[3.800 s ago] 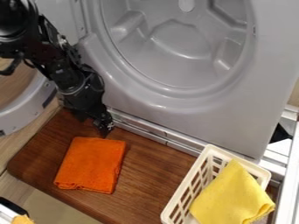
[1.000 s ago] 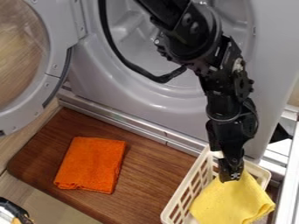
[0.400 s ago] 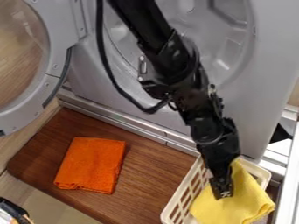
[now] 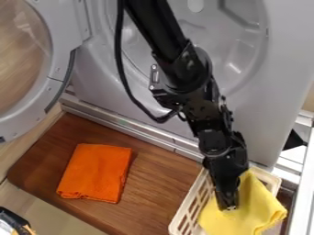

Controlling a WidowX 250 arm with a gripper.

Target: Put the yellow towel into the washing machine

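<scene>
My gripper down at yellow towel in basket, prob. to grab cloth; can't tell if apart or clamped. Door of washer swung open (handy), presumably so towel goes in w/o obstruction.

Bright; glare on washing machine; soft shadow beside orange towel.
</scene>
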